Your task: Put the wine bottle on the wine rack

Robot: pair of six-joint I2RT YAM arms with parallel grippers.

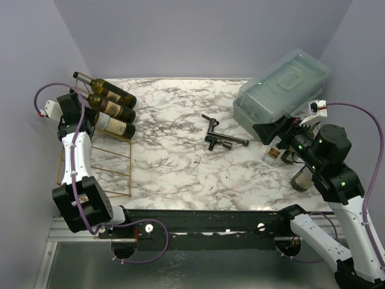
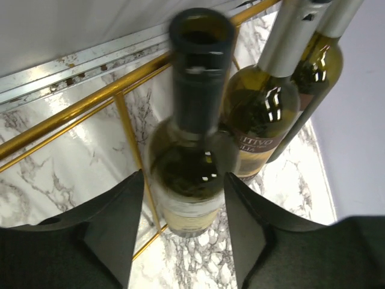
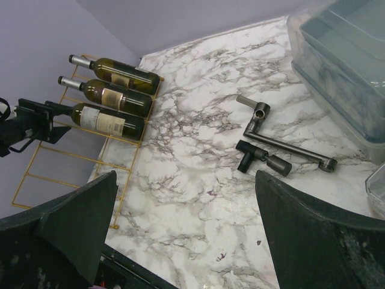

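Note:
The gold wire wine rack (image 1: 129,174) stands at the table's left, and three dark wine bottles lie across its far end. The nearest wine bottle (image 1: 114,125) has a cream label. My left gripper (image 1: 90,118) is at this bottle's neck end. In the left wrist view the bottle (image 2: 192,168) points its mouth at the camera, between my spread fingers (image 2: 117,223); the left gripper (image 2: 183,177) is open. The rack's wire (image 2: 72,111) passes under the bottle. My right gripper (image 1: 274,135) is open and empty at the right, far from the rack (image 3: 84,153).
A translucent grey lidded box (image 1: 283,84) sits at the back right. Black metal tool parts (image 1: 219,137) lie mid-table and also show in the right wrist view (image 3: 264,158). Small clear glass items (image 1: 274,153) stand by my right arm. The other two bottles (image 1: 114,107) lie beyond the nearest one.

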